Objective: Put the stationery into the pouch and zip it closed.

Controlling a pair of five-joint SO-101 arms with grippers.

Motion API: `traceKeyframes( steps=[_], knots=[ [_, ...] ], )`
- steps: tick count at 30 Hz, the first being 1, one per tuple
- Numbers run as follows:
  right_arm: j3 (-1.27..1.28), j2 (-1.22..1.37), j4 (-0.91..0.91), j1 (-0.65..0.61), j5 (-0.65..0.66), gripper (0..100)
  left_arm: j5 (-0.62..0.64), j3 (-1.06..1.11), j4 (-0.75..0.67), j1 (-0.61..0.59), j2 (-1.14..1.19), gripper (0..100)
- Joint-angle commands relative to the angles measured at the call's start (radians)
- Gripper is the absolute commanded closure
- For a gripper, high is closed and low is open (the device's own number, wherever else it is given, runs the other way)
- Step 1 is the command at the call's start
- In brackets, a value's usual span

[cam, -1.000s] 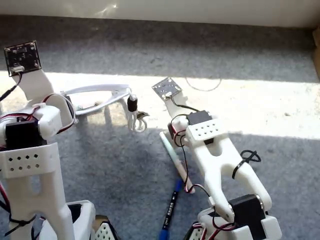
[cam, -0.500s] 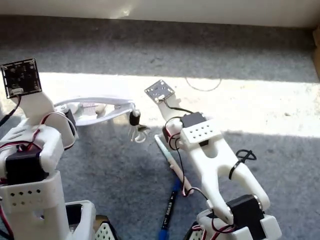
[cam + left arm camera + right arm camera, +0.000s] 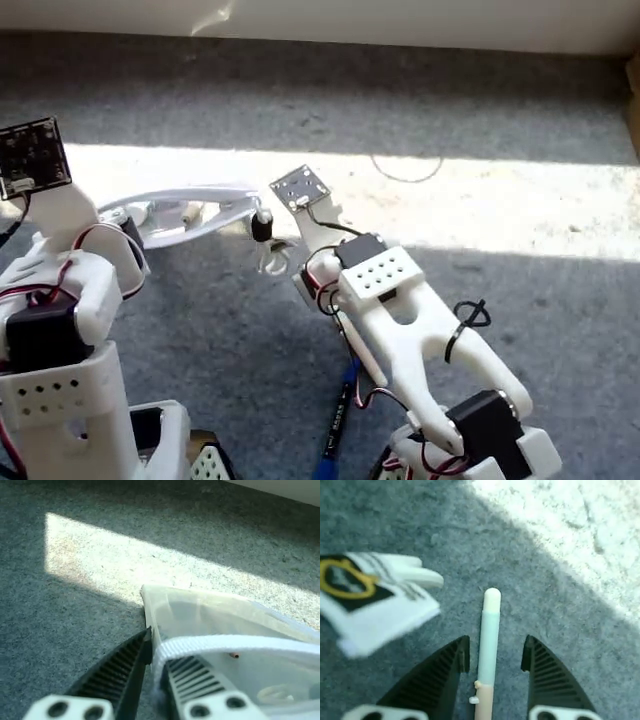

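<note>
A clear pouch (image 3: 190, 212) with a white zip band is held up off the surface at the left of the high view. The left claw (image 3: 156, 650) is clamped on the pouch's corner, just under the white band, with its dark ribbed fingers (image 3: 122, 667) pinching the plastic. A small black pull (image 3: 262, 228) hangs at the pouch's other end, with a pale ring (image 3: 272, 258) just below it.

A pale green pen (image 3: 489, 630) with a white cap lies flat on the surface. The right claw (image 3: 495, 652) hangs low over it, jaws apart, one on either side of the barrel and not touching it. Near the pen's capped end is a white tag (image 3: 375, 597) with a black and yellow mark.

A second pen (image 3: 338, 425), dark with blue ends, lies near the right arm's base. The surface (image 3: 520, 120) is grey and carpet-like, crossed by a bright band of sunlight.
</note>
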Motion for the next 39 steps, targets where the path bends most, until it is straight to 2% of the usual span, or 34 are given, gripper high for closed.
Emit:
traceKeyframes(
  steps=[1, 11, 16, 21, 27, 33, 39],
  knots=[
    [-0.005, 0.015, -0.064, -0.012, -0.012, 82.8, 0.012, -0.024, -0.035, -0.013, -0.038, 100],
    [-0.058, 0.249, -0.097, -0.007, -0.009, 83.9, 0.012, -0.024, -0.035, -0.013, -0.038, 100],
    [-0.070, 0.275, -0.097, -0.007, -0.006, 99.8, 0.012, -0.022, -0.035, -0.013, -0.038, 100],
    [-0.062, 0.236, -0.090, 0.022, -0.006, 99.4, 0.009, -0.018, -0.035, -0.007, -0.038, 100],
    [-0.062, 0.108, -0.090, 0.127, -0.006, 99.4, 0.008, -0.022, -0.029, -0.002, -0.038, 100],
    [-0.062, 0.035, -0.091, 0.211, -0.012, 99.4, -0.006, -0.018, -0.029, 0.087, -0.038, 100],
    [-0.065, 0.021, -0.093, 0.232, -0.012, 99.4, -0.028, -0.016, -0.029, 0.125, -0.036, 100]
  ],
)
